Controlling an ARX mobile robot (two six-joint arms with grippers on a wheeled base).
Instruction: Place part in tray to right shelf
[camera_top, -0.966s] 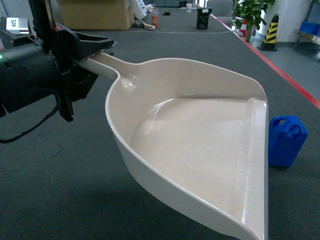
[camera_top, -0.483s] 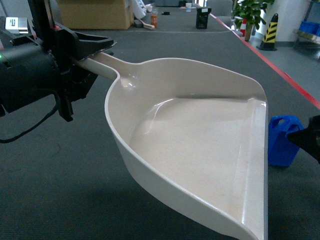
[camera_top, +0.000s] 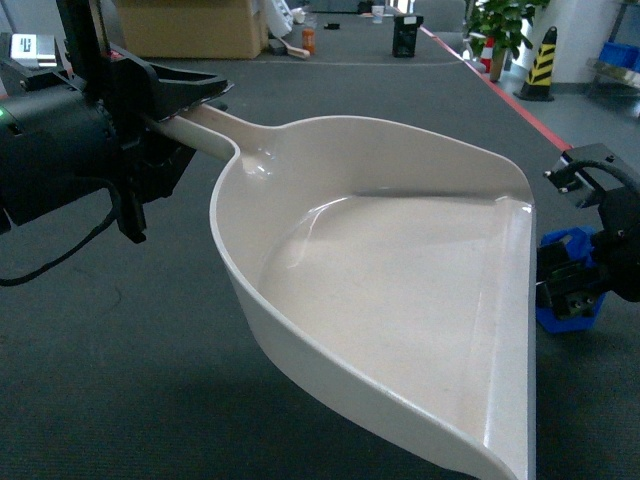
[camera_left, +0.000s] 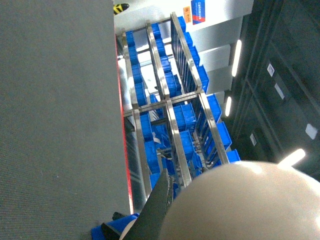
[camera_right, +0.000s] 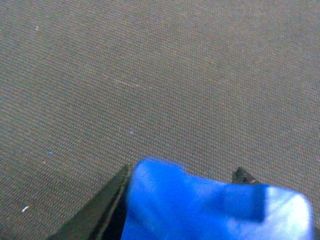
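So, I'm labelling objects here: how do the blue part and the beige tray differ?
The part is small, bright blue and boxy; the tray is large, cream and scoop-shaped. The part sits on the grey surface beside the tray's lip; the tray is held by its handle in the left gripper.

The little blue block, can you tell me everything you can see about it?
The part is a small bright-blue block that looks like smooth plastic. It stands on the dark grey carpet just past the wide lip of the cream tray, outside it. The right gripper is down over it and hides most of it in the head view. In the right wrist view the part fills the bottom, blurred, with dark fingers on either side. Whether they squeeze it cannot be told.
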